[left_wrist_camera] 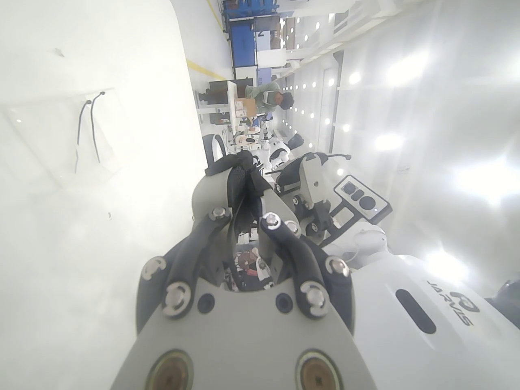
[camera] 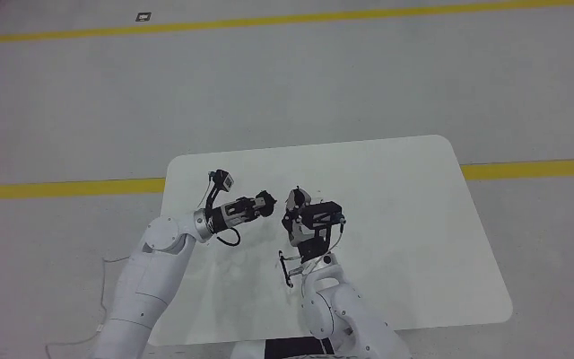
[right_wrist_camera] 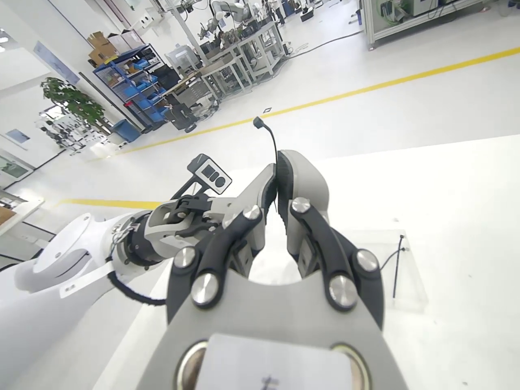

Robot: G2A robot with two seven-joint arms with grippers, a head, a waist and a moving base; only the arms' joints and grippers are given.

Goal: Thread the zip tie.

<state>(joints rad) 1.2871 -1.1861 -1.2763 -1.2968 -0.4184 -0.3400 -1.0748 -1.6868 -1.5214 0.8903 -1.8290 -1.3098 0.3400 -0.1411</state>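
1. my right gripper [right_wrist_camera: 277,176] is closed on the thin black plastic zip tie [right_wrist_camera: 271,139]. it pinches the strap some way below the small square head. the head end stands free above the fingertips and bends a little to one side.
2. this zip tie is held up in the air, to the left of the clear flat plastic tray [right_wrist_camera: 414,286].
3. my left gripper [left_wrist_camera: 239,162] is also to the left of the tray, just beside the right gripper and pointing toward it. its fingers look pressed together at the tips. there is something black at the tips, but i cannot tell if it is the tail of the tie or only the finger pads.
4. two spare black zip ties [right_wrist_camera: 397,265] lie side by side inside the tray, which rests on the white table [camera: 404,206].
5. i judge the tie to be very light, thin and springy, and its smooth plastic to be a little slippery. a long free piece will bend and swing.
6. so i would hold it close to the head on one side and close to the tail tip on the other, so that both short ends stay stiff.
7. no tail shows through the head, so i judge the threading is not yet done.
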